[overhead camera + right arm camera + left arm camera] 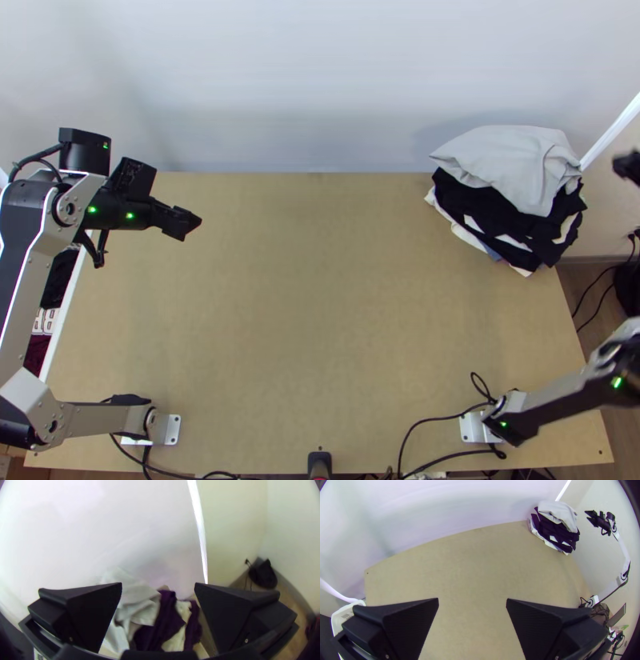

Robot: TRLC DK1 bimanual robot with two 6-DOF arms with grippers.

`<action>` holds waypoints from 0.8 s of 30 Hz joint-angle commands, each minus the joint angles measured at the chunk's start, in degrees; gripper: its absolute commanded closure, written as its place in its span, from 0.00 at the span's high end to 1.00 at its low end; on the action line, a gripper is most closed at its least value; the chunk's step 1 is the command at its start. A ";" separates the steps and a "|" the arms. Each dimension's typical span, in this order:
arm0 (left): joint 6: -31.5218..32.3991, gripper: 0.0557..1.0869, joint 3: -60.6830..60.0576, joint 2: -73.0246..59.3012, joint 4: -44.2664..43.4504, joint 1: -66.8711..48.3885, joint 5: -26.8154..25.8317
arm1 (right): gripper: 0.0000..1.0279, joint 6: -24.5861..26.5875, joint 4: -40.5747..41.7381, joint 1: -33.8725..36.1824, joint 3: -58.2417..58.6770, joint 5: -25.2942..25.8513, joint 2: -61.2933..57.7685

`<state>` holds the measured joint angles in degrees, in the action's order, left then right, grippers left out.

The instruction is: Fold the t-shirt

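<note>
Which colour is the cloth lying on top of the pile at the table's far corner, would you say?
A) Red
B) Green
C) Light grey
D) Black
C: a light grey cloth lies loosely rumpled over the black cloth beneath it, at the far right corner of the table.

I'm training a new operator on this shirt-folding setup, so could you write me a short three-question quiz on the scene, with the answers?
1. Multiple choice: Seen from above, where does the pile of clothes lie on the table?
a) near left corner
b) middle
c) far right corner

2. True or false: The left gripper and the right gripper are both open, with no cloth held.

3. Fill in the blank: The top garment lies rumpled on dark cloth, and its colour is ______.

Key: 1 c; 2 true; 3 light grey
</note>
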<state>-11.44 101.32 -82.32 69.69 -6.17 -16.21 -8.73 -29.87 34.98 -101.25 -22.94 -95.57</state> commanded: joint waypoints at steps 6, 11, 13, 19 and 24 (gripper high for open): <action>-0.34 0.96 0.64 2.08 1.24 0.02 0.21 | 0.95 7.59 20.64 -20.92 11.78 15.03 5.92; -0.34 0.96 0.90 2.52 1.50 0.81 0.21 | 0.95 8.82 27.49 -24.52 11.78 20.04 -2.43; -0.34 0.96 0.99 2.70 1.85 0.99 0.21 | 0.95 8.64 29.87 -24.35 11.78 21.09 -6.38; -0.34 0.96 1.43 2.78 1.94 1.43 0.21 | 0.95 8.64 31.98 -19.78 12.83 24.78 -16.23; 0.02 0.96 1.34 2.78 1.94 1.52 0.21 | 0.95 8.38 36.20 -15.47 20.31 26.54 -16.40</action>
<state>-11.42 101.43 -80.93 70.70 -5.08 -16.21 -0.86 6.98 16.80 -86.67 1.32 -111.61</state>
